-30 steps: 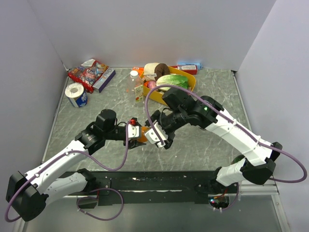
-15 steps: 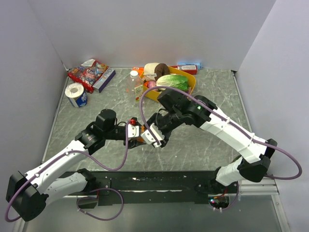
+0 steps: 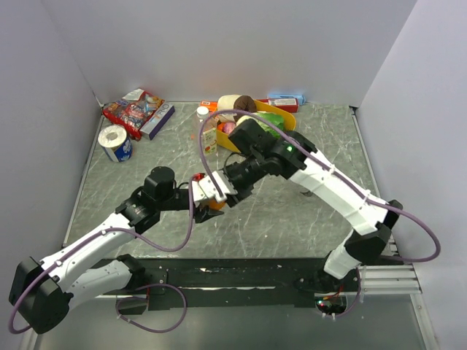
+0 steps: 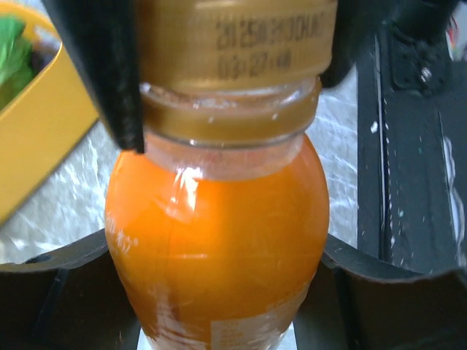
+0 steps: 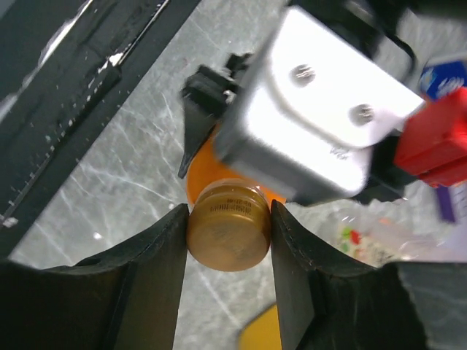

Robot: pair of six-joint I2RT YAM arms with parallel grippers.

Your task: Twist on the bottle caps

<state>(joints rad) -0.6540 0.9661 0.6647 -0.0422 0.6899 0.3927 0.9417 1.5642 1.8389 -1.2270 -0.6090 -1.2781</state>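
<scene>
The orange drink bottle [image 4: 219, 240] is held upright at mid-table; its body fills the left wrist view. My left gripper [image 3: 206, 204] is shut on the bottle's body. The orange-gold cap [image 5: 229, 227] sits on the bottle's neck [image 4: 226, 138]. My right gripper [image 5: 228, 232] is shut on that cap, one finger on each side; it shows in the top view [image 3: 217, 191] right over the left gripper. A clear bottle [image 3: 200, 122] with a white cap stands at the back. The black cap and the greyish bottle are not in view.
A yellow tray [image 3: 287, 118] with a cabbage and other food stands at the back, just behind the right arm. Snack packets [image 3: 135, 109] and a tape roll [image 3: 114, 141] lie at the back left. A black rail [image 3: 241, 273] runs along the near edge.
My right gripper has moved left and towards the left gripper and now grips the cap on the orange bottle. The left arm has barely moved.
</scene>
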